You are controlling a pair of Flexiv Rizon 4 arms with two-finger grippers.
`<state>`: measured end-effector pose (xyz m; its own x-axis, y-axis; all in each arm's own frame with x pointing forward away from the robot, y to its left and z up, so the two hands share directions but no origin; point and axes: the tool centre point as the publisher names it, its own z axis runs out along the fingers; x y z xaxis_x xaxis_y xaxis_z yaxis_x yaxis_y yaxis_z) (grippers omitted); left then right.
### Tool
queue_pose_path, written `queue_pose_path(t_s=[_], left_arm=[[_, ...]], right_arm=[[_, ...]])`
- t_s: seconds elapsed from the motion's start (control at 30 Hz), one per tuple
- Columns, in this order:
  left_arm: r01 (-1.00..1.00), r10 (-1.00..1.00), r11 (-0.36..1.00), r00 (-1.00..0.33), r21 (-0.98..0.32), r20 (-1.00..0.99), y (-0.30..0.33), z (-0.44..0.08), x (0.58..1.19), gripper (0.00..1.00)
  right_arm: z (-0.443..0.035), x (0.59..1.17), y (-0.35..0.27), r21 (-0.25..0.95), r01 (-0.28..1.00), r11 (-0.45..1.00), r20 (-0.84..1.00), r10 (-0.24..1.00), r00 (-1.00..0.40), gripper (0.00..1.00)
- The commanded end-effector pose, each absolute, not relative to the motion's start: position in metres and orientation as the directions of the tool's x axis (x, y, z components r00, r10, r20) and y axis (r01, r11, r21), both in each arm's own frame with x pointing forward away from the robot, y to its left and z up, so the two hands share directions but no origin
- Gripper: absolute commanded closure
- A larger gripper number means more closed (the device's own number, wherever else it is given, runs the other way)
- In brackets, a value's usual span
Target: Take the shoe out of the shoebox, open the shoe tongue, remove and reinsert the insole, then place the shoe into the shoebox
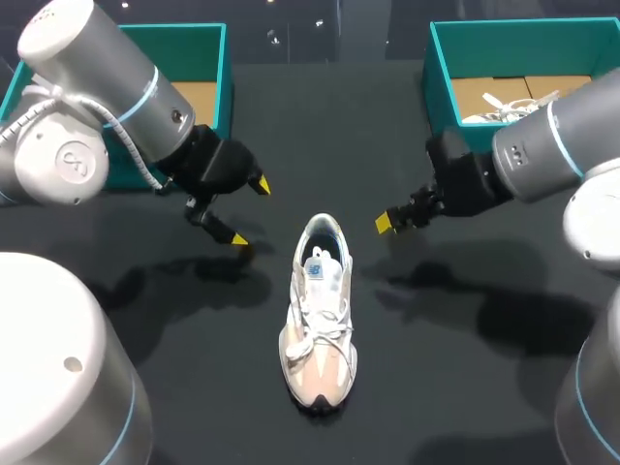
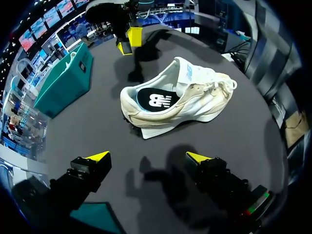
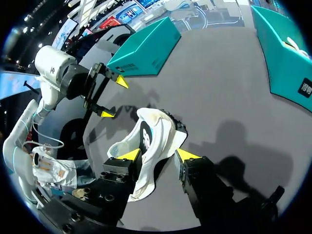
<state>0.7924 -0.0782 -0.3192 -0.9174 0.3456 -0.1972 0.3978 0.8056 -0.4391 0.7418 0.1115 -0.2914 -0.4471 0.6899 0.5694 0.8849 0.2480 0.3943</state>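
A black table (image 1: 465, 387) lies under the right claw (image 1: 387, 222) and spreads out on every side of it. Back from that claw, at the table's far edge and well apart from the fingertips, stands a teal box (image 1: 441, 82). Inside it lie brown cardboard sheets (image 1: 509, 92) with a tangle of white laces (image 1: 499, 105) on them, partly hidden. A soft shadow (image 1: 455, 291) lies on the table beneath the claw.

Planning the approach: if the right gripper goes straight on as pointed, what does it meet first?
Likely the shoe, heel end first, just ahead of the open right gripper; depth unclear.
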Motion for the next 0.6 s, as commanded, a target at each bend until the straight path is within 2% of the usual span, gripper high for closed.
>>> queue_pose_path(t_s=[0.03,0.47,0.6], left_arm=[[0.421,0.378,0.8,-0.907,-0.429,-0.184,-0.063,-0.305,0.801,0.0],[0.53,0.518,0.75,-0.843,-0.396,-0.147,-0.016,-0.275,0.84,0.0],[0.577,0.573,0.717,-0.808,-0.391,-0.142,-0.006,-0.267,0.848,0.0]], right_arm=[[-0.264,0.742,0.095,0.292,0.907,0.304,0.467,0.782,-0.413,0.58],[-0.226,0.755,0.087,0.087,0.942,0.323,0.289,0.897,-0.334,0.59],[-0.22,0.752,0.097,0.059,0.956,0.287,0.21,0.933,-0.293,0.64]])
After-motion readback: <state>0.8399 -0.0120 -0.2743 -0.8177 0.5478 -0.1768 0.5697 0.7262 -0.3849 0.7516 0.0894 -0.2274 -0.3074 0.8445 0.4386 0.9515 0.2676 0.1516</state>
